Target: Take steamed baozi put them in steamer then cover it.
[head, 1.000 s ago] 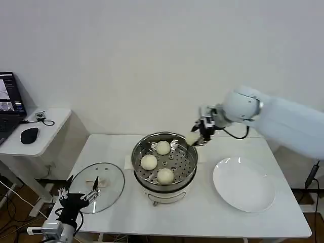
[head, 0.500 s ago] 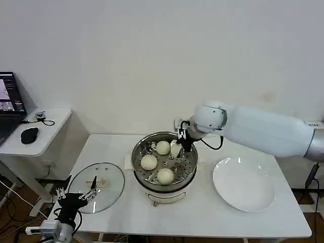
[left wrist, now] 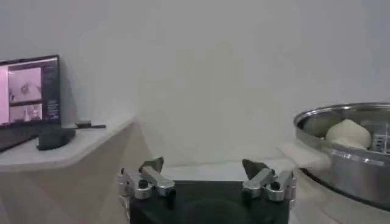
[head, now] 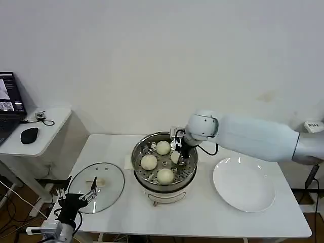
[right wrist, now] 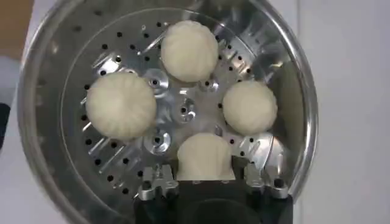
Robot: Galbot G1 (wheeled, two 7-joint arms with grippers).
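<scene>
Right gripper (right wrist: 204,182) clasped the fourth cream-white steamed bun (right wrist: 205,157) inside the steel steamer (head: 137,152) | left gripper (left wrist: 207,176) open | soft dough, needing a gentle side grip

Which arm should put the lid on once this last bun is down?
Left, probably. The left claw hangs open at the table's near left corner, right beside the glass lid. The right claw is over the steamer, shut on the fourth baozi.

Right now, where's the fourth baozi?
In the right gripper, low inside the steamer on its right side in the head view, over the tray's open spot beside the other three baozi.
</scene>
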